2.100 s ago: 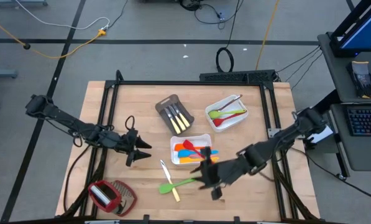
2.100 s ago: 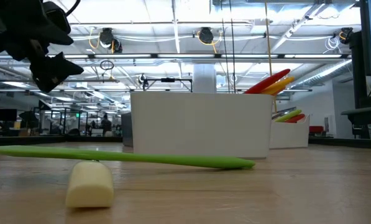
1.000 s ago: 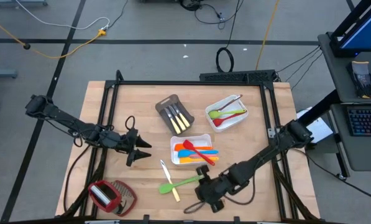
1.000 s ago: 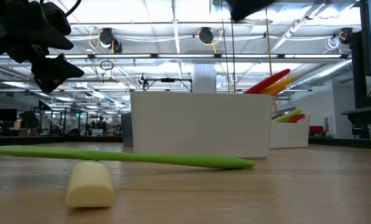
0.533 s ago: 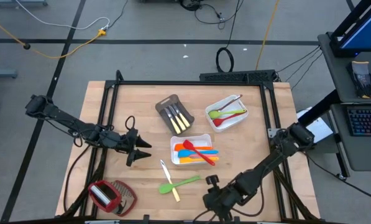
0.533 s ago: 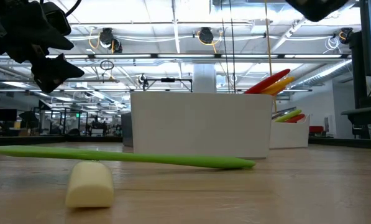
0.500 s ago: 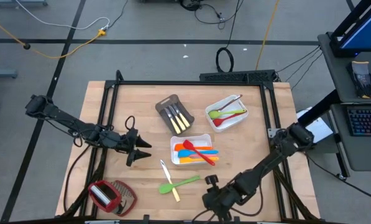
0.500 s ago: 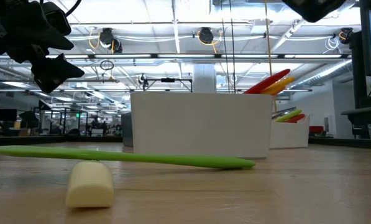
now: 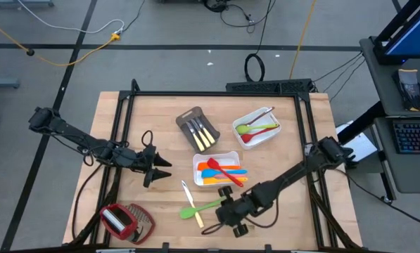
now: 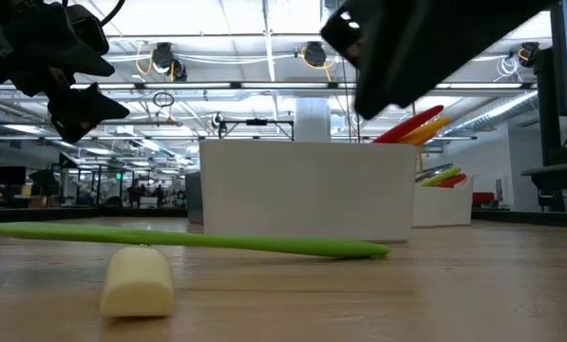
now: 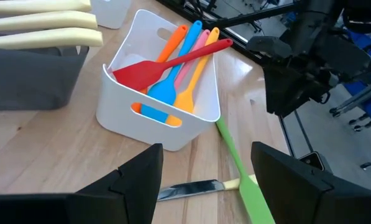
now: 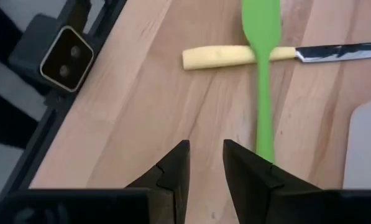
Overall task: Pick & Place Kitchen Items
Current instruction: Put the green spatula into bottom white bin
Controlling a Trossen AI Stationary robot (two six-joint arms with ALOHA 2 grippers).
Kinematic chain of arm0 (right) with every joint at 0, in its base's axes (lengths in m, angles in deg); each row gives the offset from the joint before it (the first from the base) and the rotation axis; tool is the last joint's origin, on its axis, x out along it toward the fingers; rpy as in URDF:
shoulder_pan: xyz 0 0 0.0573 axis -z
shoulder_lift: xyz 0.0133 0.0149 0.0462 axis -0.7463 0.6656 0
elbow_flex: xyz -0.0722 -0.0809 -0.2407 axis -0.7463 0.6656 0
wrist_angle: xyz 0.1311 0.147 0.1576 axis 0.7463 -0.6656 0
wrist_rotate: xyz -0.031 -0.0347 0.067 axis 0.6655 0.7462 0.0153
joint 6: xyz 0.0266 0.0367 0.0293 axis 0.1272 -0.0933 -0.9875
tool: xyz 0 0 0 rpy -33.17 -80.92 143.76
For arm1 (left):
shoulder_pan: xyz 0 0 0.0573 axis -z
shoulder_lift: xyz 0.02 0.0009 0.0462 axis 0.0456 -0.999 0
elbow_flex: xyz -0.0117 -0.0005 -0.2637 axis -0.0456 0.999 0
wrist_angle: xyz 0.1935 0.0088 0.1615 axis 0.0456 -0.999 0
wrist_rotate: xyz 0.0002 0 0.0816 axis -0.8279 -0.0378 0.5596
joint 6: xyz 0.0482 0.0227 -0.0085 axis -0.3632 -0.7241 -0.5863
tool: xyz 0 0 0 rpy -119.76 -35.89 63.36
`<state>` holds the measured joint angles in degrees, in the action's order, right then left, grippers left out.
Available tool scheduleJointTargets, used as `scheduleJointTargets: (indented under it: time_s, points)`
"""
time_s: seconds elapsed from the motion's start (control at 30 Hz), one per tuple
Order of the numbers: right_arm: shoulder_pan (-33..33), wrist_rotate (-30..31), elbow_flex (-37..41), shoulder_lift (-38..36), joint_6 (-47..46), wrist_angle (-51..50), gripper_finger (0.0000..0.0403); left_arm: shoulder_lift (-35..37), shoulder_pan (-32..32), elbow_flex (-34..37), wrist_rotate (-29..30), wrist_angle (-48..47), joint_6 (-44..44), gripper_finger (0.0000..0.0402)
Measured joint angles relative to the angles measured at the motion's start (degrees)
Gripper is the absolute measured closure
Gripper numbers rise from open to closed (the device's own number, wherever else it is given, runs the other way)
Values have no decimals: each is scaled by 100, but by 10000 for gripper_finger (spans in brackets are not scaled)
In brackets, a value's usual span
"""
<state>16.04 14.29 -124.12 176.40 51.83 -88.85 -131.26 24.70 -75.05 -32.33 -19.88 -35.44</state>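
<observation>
While the right gripper [image 9: 227, 219] hangs low above the tabletop [image 9: 280, 161] near its front edge, its fingers [image 12: 173, 167] stand slightly apart and hold nothing. Just beside it lies a green spatula [image 9: 208, 206], resting across the pale handle of a metal knife [image 9: 193, 204]. Directly behind those two sits a white tray [image 9: 216, 171] holding red, blue, orange and pink utensils [image 11: 173, 68]. To the left of that tray the left gripper [image 9: 160, 171] waits above the wood, fingers [image 11: 135, 180] spread wide and empty. Farther behind the white tray, a grey tray [image 9: 197, 128] carries pale-handled knives [image 9: 202, 133], and to its right another white tray [image 9: 257, 126] holds green and red spoons [image 9: 255, 131].
</observation>
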Motion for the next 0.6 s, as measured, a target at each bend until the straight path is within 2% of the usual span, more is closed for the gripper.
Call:
scheduleJointTargets:
  time_s: [0.27, 0.4, 0.6]
  points:
    - [343, -698, 0, -1, 999, 212, 314, 0, 0, 0, 0, 2, -2, 151]
    - [409, -695, 0, -1, 1716, 277, 314, 0, 0, 0, 1, 2, -2, 151]
    - [602, -660, 0, -1, 1856, 175, 314, 0, 0, 0, 90, 2, 67, 151]
